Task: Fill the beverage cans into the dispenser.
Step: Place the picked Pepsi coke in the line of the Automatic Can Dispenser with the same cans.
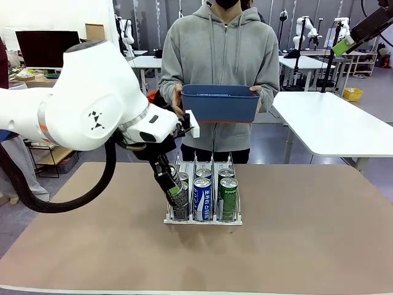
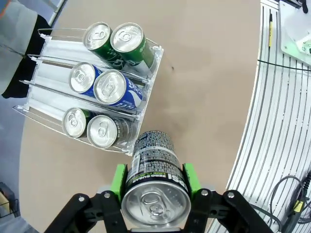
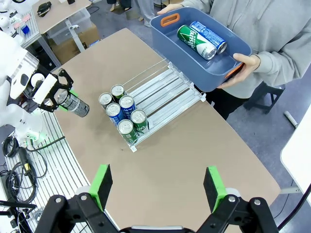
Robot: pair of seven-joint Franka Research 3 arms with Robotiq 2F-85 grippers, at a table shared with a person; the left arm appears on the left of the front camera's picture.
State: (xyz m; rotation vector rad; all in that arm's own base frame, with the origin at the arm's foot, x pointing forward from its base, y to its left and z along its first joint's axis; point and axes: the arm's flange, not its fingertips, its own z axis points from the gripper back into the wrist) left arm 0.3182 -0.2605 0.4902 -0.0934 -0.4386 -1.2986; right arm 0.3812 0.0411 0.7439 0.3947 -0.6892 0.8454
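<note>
My left gripper (image 2: 155, 177) is shut on a black beverage can (image 2: 154, 170), held tilted just off the front left corner of the dispenser (image 2: 48, 63). In the front view that gripper (image 1: 174, 195) hangs in front of the left lane. The dispenser (image 1: 202, 219) holds two green cans (image 2: 114, 42), two blue-and-white cans (image 2: 104, 86) and two dark cans (image 2: 91, 127), one pair per lane, all at the front lip. My right gripper (image 3: 158, 187) is open, high up off to the right, with nothing between its fingers.
A person at the far side holds a blue plastic bin (image 1: 220, 102) at chest height. In the bin (image 3: 209, 73) lie a green can (image 3: 195, 41) and a blue-and-white can (image 3: 209, 36). The rear halves of the dispenser lanes (image 3: 167, 87) are free.
</note>
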